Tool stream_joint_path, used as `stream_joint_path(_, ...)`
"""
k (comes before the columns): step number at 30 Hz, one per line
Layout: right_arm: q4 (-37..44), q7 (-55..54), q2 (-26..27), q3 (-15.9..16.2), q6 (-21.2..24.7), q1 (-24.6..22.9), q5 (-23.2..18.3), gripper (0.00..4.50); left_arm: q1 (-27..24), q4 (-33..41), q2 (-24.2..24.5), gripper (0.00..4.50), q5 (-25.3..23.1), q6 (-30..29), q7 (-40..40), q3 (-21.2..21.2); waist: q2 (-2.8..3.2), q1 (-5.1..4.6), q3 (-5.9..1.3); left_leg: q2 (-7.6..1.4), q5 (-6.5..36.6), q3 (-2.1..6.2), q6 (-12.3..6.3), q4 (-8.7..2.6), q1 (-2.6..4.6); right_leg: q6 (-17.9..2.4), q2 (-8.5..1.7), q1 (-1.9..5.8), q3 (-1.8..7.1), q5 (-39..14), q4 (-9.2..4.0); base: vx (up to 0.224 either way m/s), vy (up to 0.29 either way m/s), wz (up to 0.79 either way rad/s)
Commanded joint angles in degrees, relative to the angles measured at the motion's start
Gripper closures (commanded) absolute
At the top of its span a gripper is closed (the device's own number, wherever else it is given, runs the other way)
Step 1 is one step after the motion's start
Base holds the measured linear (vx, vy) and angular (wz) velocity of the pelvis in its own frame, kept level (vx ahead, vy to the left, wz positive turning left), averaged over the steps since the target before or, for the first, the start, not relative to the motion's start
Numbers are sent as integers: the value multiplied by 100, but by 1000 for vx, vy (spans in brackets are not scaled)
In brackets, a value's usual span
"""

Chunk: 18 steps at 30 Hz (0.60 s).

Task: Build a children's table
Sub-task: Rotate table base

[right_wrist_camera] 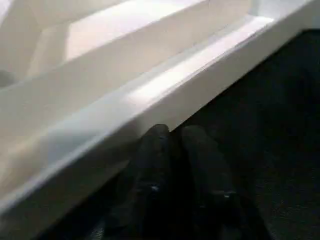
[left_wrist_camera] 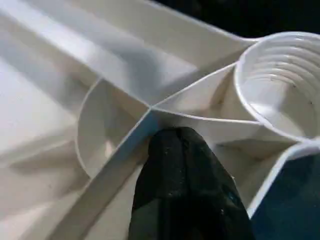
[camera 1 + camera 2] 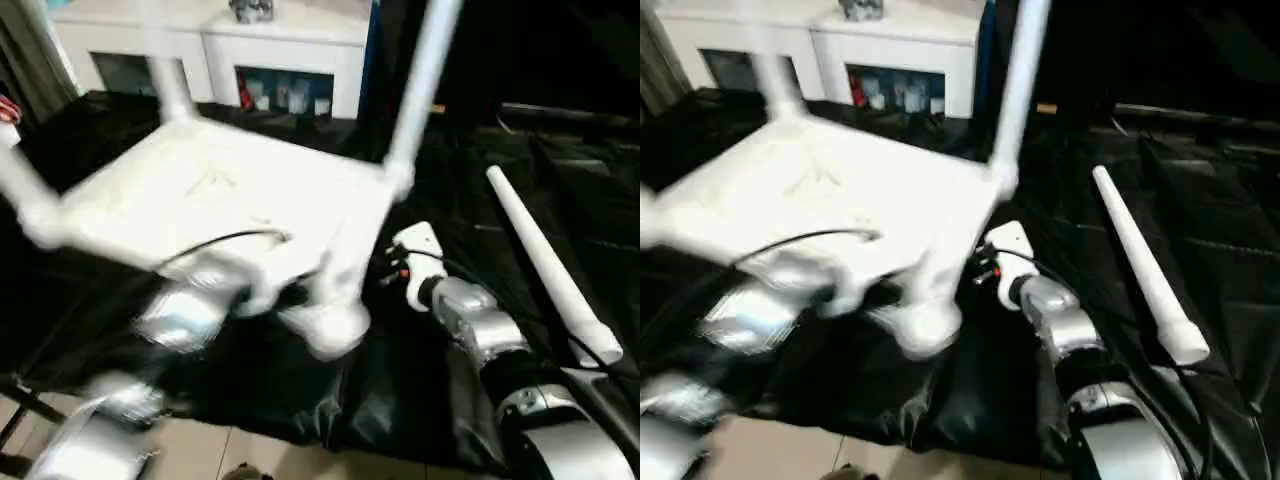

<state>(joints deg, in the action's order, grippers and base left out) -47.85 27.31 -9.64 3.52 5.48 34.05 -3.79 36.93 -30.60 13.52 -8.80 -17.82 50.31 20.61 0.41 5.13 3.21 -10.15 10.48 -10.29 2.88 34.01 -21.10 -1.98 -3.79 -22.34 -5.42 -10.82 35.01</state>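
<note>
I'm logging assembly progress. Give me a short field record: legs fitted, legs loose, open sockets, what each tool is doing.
table top: upside down, tilted, on black sheet
legs fitted: three, blurred
loose leg: lying on the sheet to the robot's right
open socket: near corner, threaded
left tool: shut on a rib beside that socket
right tool: at the top's edge, grip unclear

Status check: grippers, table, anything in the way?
Left gripper shut on a tabletop rib. Right gripper at its rim. Fourth leg loose on the black sheet.
</note>
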Motion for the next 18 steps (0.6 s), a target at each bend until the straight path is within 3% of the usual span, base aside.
stream_joint_path(1, 268, 4, -4, -67, -51, 8, -60, 433, 125, -453, -183, 450, -86, 286, -574, -56, 37, 17, -403, -314, 1077, 136, -155, -367, 64, -1110, -550, 323, 368, -1066, -464, 0, 0, 0)
stream_joint_path(3, 384, -19, -48, -120, -39, -48, -78, 433, 181, -590, -192, 450, -152, 410, -712, -81, 15, 17, -403, -317, 1006, 149, -216, -373, 33, -1088, -560, 341, 355, -1071, -460, 0, 0, 0)
stream_joint_path(4, 488, -34, -86, -161, -29, -101, -94, 444, 200, -638, -177, 450, -160, 481, -704, -80, 64, 18, -404, -313, 974, 154, -230, -369, 22, -1076, -558, 340, 354, -1065, -461, 0, 0, 0)
stream_joint_path(8, 1192, -134, -306, -355, 202, -450, -185, 444, 48, -301, -96, 450, 82, 398, -393, -224, 35, 34, -430, -343, 735, 152, -315, -360, 36, -1174, -545, 329, 360, -624, -406, 0, 0, 0)
stream_joint_path(12, 1966, -514, -733, -674, 893, -748, -121, 444, -327, 373, 33, 450, 454, 860, -159, -489, 50, 44, -426, -351, 624, 156, -342, -356, 36, -1265, -538, 337, 364, -348, -377, 0, 0, 0)
stream_joint_path(15, 2307, -361, -972, -877, 1470, -795, -297, 444, -506, 787, -29, 450, 844, 750, -362, -864, 51, 17, -387, -319, 943, 123, -296, -357, 42, -1228, -522, 325, 356, -822, -440, 0, 0, 0)
stream_joint_path(16, 2307, -361, -972, -877, 1470, -795, -297, 444, -506, 787, -29, 450, 844, 750, -362, -864, 39, 31, -387, -320, 1003, 122, -291, -356, 48, -1159, -539, 320, 357, -1058, -477, 0, 0, 0)
stream_joint_path(18, 2407, -571, -1247, -1044, 1809, -739, -216, 408, -679, 1204, -82, 409, 1040, 436, -587, -1157, 4, 16, -379, -332, 989, 123, -256, -366, 46, -1083, -523, 315, 354, -1215, -480, 0, 0, 0)
